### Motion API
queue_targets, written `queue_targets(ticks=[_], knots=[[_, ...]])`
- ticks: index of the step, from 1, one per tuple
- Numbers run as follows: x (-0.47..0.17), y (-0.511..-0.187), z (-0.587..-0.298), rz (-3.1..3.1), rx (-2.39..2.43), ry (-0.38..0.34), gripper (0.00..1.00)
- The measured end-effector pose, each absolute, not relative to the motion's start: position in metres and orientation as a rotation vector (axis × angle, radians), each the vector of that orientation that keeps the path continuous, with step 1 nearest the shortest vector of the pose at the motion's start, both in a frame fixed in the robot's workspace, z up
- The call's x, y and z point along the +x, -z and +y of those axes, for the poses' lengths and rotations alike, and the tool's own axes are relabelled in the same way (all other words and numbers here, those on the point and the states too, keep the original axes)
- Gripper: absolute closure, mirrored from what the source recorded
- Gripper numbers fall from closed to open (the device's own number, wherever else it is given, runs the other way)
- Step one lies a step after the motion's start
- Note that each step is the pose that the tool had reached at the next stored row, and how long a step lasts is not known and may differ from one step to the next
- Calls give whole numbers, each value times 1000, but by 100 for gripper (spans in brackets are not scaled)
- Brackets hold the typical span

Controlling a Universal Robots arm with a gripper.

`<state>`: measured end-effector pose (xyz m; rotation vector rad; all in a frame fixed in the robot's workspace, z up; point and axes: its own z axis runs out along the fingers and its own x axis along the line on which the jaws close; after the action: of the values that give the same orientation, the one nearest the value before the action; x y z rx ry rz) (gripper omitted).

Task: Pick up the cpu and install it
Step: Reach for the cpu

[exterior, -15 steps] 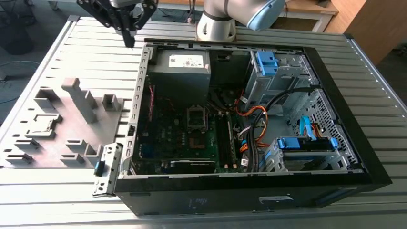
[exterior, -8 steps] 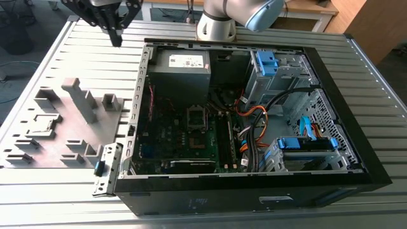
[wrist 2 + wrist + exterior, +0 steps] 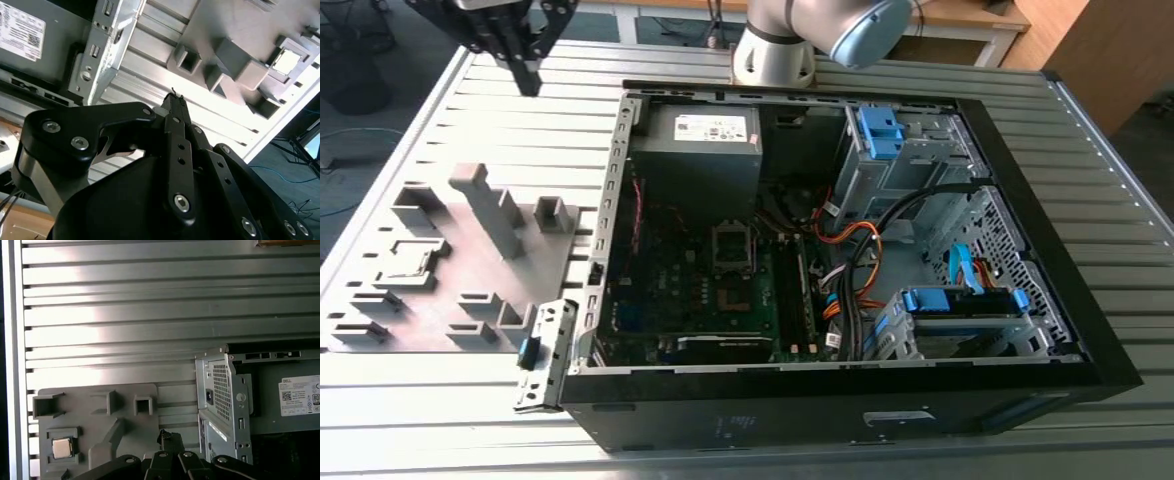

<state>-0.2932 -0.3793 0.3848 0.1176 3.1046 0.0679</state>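
Nothing is done yet: the cpu (image 3: 61,448) lies in a pocket of the grey holder (image 3: 90,412), while the gripper (image 3: 169,436) hangs apart from that holder, jaws together and empty.

You are working over a table (image 3: 427,110) of ribbed bare metal, smooth and throwing back glare. The fixture tray (image 3: 95,420) is showing matt grey plastic. The cpu (image 3: 62,448) is presenting a silver-grey metal lid with a soft sheen. Your gripper (image 3: 175,97) is showing matt black links with bright metal screws. The computer case (image 3: 854,420) is reading black and semi-gloss outside, bare sheet metal inside. Its white label (image 3: 300,395) is looking like paper, and its drive brackets (image 3: 878,130) like glossy blue plastic.
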Motion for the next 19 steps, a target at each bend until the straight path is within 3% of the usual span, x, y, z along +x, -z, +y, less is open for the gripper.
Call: queue_targets(ticks=[19], knots=[[-370, -376, -374, 3104, 117, -67, 89]])
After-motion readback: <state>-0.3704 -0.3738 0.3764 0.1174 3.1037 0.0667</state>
